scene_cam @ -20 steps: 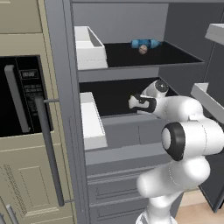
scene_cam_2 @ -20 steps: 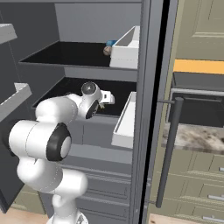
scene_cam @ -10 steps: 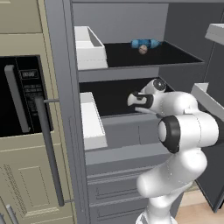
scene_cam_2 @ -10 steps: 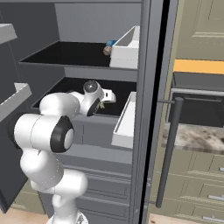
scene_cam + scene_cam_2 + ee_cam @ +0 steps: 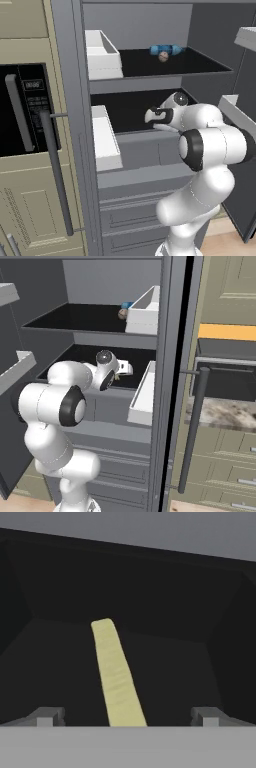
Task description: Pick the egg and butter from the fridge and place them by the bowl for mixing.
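Reaching into the tall grey fridge (image 5: 75, 100) at the middle black shelf (image 5: 130, 107), centre of the left base frame. Jaws of the two-finger gripper (image 5: 127, 716) spread wide, empty, straddling the pale yellow rectangular butter stick (image 5: 115, 672) lying flat at centre of the hand frame; lined up lengthwise, judged a pre-grasp approach. Small tan-brown egg (image 5: 163, 57) resting on the upper shelf, upper centre, just beside the blue plastic bottle (image 5: 165, 49), untouched. Compared with the earlier frames: arm folded further into the shelf opening, hand slightly deeper; egg and bottle unmoved.
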